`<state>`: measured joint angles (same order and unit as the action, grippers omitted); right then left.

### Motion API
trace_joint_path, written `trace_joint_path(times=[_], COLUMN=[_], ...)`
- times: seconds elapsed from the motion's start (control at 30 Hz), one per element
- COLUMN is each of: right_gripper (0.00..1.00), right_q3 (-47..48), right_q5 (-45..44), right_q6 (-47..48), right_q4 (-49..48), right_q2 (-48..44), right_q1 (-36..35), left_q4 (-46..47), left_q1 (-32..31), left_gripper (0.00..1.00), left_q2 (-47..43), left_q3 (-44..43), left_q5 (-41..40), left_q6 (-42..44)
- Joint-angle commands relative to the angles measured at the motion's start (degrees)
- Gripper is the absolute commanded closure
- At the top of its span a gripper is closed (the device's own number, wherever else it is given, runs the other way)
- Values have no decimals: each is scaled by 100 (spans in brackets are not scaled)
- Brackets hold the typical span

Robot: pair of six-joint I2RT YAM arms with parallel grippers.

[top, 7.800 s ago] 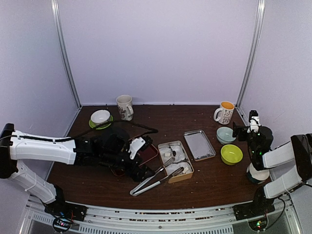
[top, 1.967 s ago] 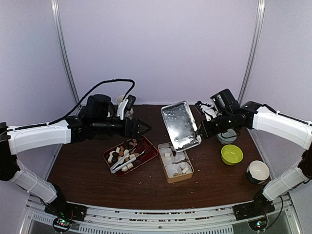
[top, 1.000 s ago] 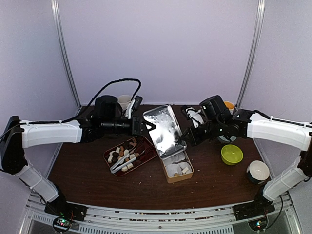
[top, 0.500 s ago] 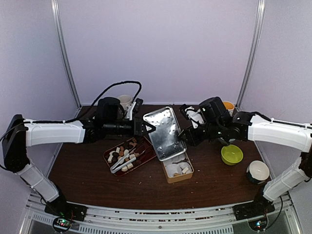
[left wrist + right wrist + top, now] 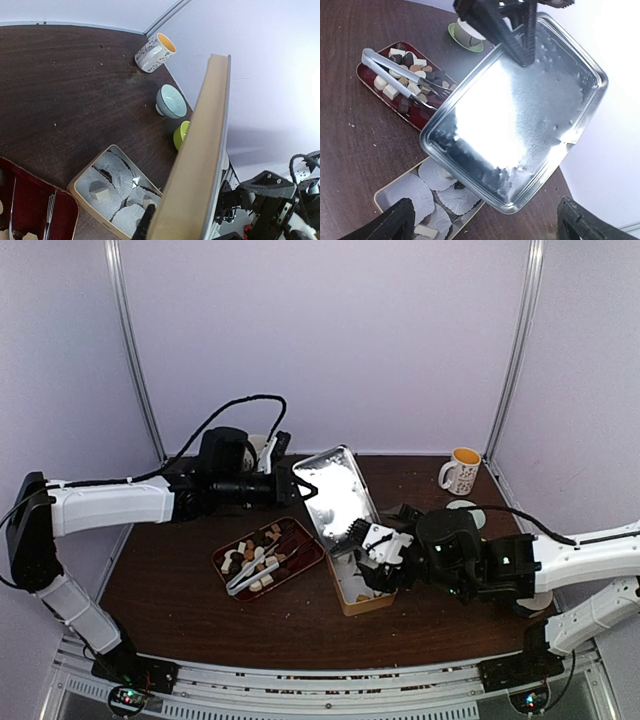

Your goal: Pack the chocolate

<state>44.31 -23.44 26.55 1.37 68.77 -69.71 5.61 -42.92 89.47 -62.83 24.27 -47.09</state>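
Observation:
The chocolate (image 5: 262, 543) lies as small brown and cream pieces in a red tray (image 5: 304, 558), with silver tongs (image 5: 252, 572) on top. My left gripper (image 5: 304, 489) is shut on the left edge of a silver tin lid (image 5: 335, 496), which hangs tilted over the gold box (image 5: 352, 598). Seen from the left wrist, the lid (image 5: 200, 165) is edge-on between my left gripper (image 5: 160, 225)'s jaws. The box (image 5: 80, 191) holds white paper cups and a cream piece (image 5: 99, 191). My right gripper (image 5: 375, 546) is open, back from the lid (image 5: 520, 110), with nothing between its fingers (image 5: 395, 222).
A mug with an orange inside (image 5: 462, 471) stands at the back right. In front of it a pale blue bowl (image 5: 170, 100) and a green bowl (image 5: 181, 135) sit. A cup on a green saucer (image 5: 465, 32) stands at the back left. The right arm covers part of the box.
My right gripper opened, let go of the lid and drew back toward the near edge, low over the box. The left gripper now holds the lid alone, slightly further back.

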Motion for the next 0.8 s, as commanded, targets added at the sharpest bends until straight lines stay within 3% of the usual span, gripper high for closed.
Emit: trace_joint_path(times=[0.0,0.27,0.67,0.77], right_gripper=[0,0,0,12], right_q3=[57,-268,-299,-127], right_q5=[-297,-1471,-2201,-2366], right_q6=[1070,2953,4715,4871], right_q4=[-529,-1717,-3948,-4156], right_q2=[-234,235,1523,1864], right_q1=[-180,-682,-635,-592], left_q4=[30,361,135,84], left_q1=[140,358,512,512], left_gripper=[92,91,87,87], left_q2=[101,208,-1,-78], left_q3=[-228,-348,-463,-427], left_q5=[78,673,1128,1094], left_q6=[-526,-1698,-1835,-1851])
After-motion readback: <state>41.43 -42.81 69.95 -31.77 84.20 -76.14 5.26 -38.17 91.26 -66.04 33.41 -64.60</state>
